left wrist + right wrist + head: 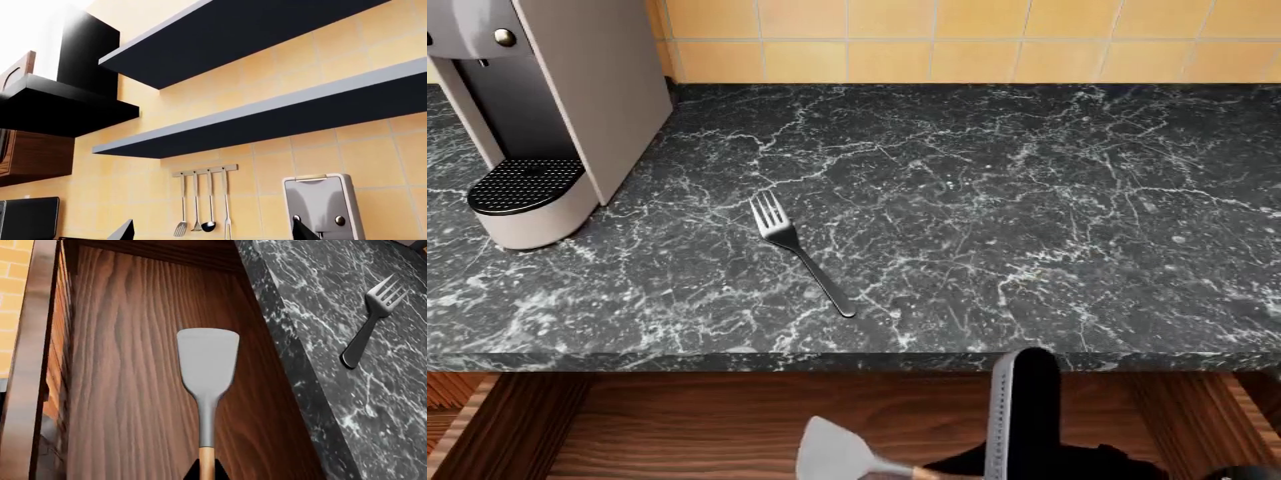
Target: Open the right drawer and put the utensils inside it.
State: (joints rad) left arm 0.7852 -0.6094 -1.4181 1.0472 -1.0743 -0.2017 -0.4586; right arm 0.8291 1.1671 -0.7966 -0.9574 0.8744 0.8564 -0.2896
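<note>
The right drawer (667, 430) stands open below the counter edge, its wood-grain bottom (127, 400) bare. My right gripper (207, 469) is shut on the light wooden handle of the spatula (207, 360). The spatula's flat grey head hangs over the drawer's inside, pointing along it, and shows in the head view as spatula head (834, 455). The dark-grey fork (801, 252) lies on the black marble countertop (1028, 200), tines toward the wall; it appears beside the drawer as fork (372, 325). My left gripper (213, 235) is open, held high and facing the wall, far from both utensils.
A grey coffee machine (547, 110) stands at the counter's back left. On the tiled wall are two dark shelves (267, 120), a rail of hanging kitchen tools (203, 200) and a black range hood (60, 105). The counter's front edge (40, 340) borders the spatula's far side.
</note>
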